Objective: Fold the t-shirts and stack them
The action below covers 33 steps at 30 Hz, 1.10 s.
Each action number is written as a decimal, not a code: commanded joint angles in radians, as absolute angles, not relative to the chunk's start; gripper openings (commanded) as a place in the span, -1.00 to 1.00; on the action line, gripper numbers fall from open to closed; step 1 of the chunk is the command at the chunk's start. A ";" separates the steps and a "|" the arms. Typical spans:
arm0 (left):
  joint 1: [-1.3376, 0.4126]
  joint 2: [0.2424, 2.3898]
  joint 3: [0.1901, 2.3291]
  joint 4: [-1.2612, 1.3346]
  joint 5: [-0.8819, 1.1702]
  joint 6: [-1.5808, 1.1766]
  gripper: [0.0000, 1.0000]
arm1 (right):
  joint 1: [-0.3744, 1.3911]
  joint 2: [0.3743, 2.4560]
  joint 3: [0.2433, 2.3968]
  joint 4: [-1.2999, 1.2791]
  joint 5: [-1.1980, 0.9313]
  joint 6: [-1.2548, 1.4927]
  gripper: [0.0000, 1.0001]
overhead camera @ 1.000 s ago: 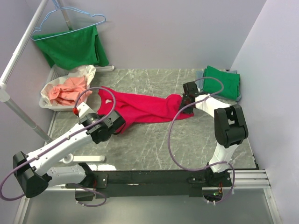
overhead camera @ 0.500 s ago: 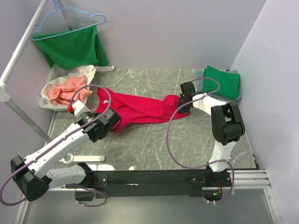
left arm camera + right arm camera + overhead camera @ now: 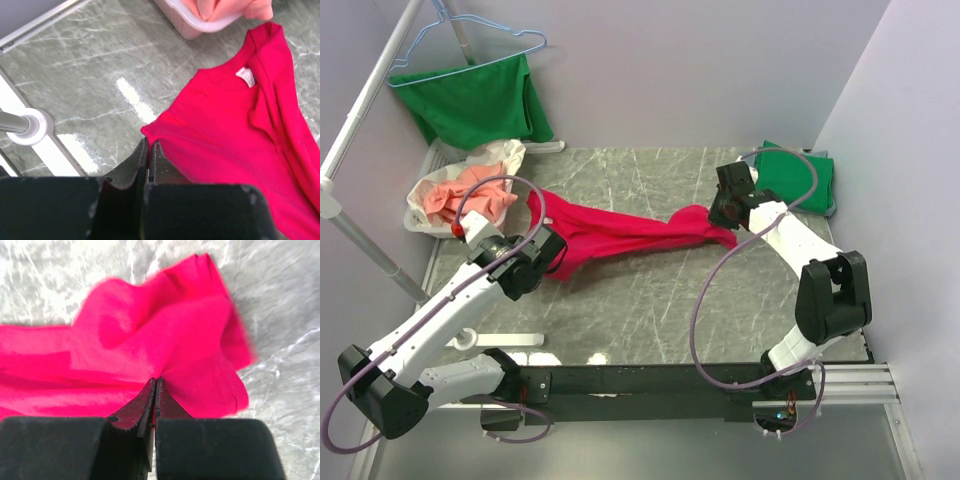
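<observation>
red t-shirt (image 3: 620, 235) lies stretched along the grey-green marbled table (image 3: 650, 310). left gripper (image 3: 149, 145) and right gripper (image 3: 154, 382) each pinch one end. lilac walls (image 3: 670, 70) surround; a folded green t-shirt (image 3: 798, 175) sits in the far right corner.

- The left arm (image 3: 430, 320) has white link shells and black joint housings (a small red mark (image 3: 457, 229) sits near its wrist).
- The right arm (image 3: 785, 235) shares that white-and-black build.
- A thin purple cable (image 3: 693, 318) loops along each.
- The fingers (image 3: 131, 167) are matte black, with scuffed edges.
</observation>
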State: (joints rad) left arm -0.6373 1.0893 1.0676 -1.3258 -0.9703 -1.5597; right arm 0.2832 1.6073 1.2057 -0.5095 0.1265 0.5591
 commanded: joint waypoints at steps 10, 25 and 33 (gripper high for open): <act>-0.578 1.042 1.131 -1.368 -1.031 -1.483 -0.98 | 0.282 1.615 1.290 -0.532 0.233 0.548 -1.00; -0.578 1.051 1.080 -1.336 -0.945 -1.451 -0.98 | 0.245 2.037 1.715 -0.476 0.272 0.554 -1.00; -0.577 1.052 1.057 -1.287 -0.923 -1.413 -0.98 | 0.229 2.137 1.920 -0.528 0.262 0.512 -0.30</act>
